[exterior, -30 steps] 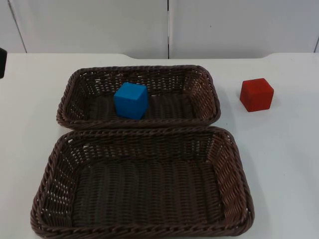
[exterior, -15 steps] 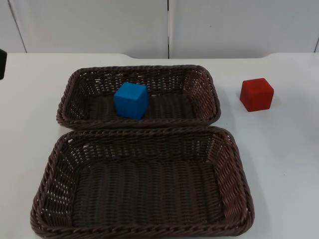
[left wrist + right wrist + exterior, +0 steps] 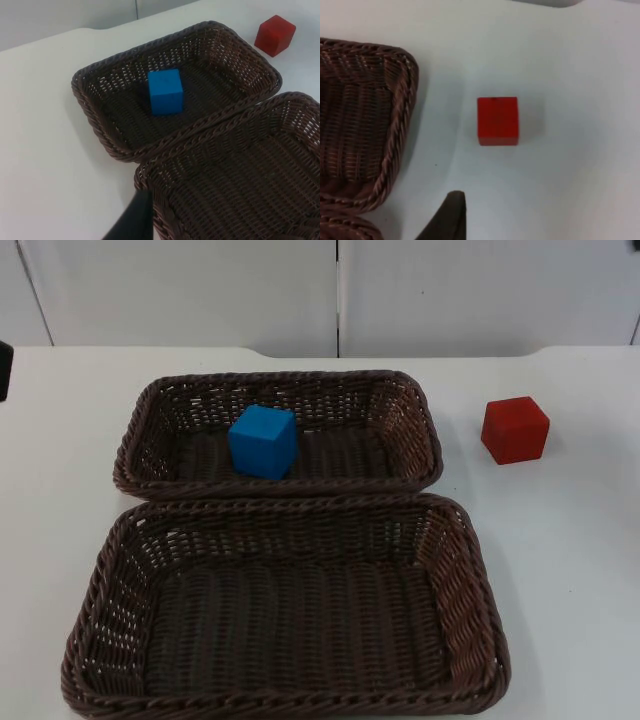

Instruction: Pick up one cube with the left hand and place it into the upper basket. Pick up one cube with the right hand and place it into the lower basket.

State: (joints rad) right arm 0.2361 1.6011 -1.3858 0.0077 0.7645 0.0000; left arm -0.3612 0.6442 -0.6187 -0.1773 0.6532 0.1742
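The blue cube [image 3: 263, 441] sits inside the upper basket [image 3: 150, 415], left of its middle. The red cube [image 3: 515, 429] rests on the white surface [image 3: 570, 540], to the right of that basket and apart from it. The lower basket [image 3: 470, 570] lies just beside the upper one. Whether the left end effector [image 3: 134, 220] and the right end effector [image 3: 447, 217] are apart or together cannot be told.

The top view looks down and forward across the white tabletop [image 3: 580, 570] to the grey partition wall [image 3: 180, 290] at its far edge, taking in both baskets. The left wrist view looks obliquely from above the tabletop's left side, nearer in, sharing the upper basket [image 3: 100, 107], blue cube [image 3: 165, 91] and red cube [image 3: 274, 35]. The right wrist view looks almost straight down, closest of all, sharing the red cube [image 3: 497, 120] and a basket corner.
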